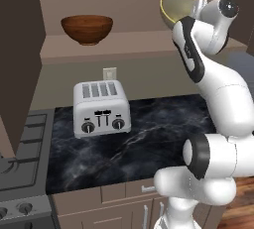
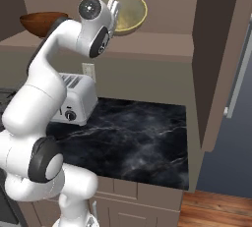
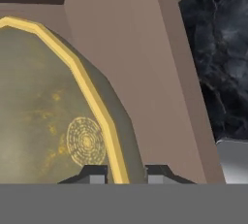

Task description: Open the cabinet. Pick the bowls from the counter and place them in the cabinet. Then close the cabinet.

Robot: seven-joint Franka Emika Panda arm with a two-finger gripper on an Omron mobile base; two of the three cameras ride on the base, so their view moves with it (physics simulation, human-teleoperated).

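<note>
The cabinet (image 1: 134, 44) stands open, its plain brown shelf (image 2: 147, 46) in view. The reddish-brown wooden bowl (image 1: 87, 28) (image 2: 42, 22) sits upright on the shelf's left part. My gripper (image 1: 198, 6) (image 2: 114, 10) (image 3: 125, 172) is raised to the shelf's right part and is shut on the rim of the cream-yellow bowl (image 1: 177, 6) (image 2: 129, 12) (image 3: 43, 111). This bowl is tilted on edge, its hollow turned toward the room. Whether it touches the shelf I cannot tell. Below lies the black veined counter (image 1: 149, 129) (image 2: 133, 137).
A silver toaster (image 1: 101, 108) (image 2: 74, 98) stands on the counter's left part near the wall. The open cabinet doors (image 1: 17, 64) (image 2: 221, 59) jut out on both sides of the arm. A grey stove (image 1: 20, 158) adjoins the counter's left end.
</note>
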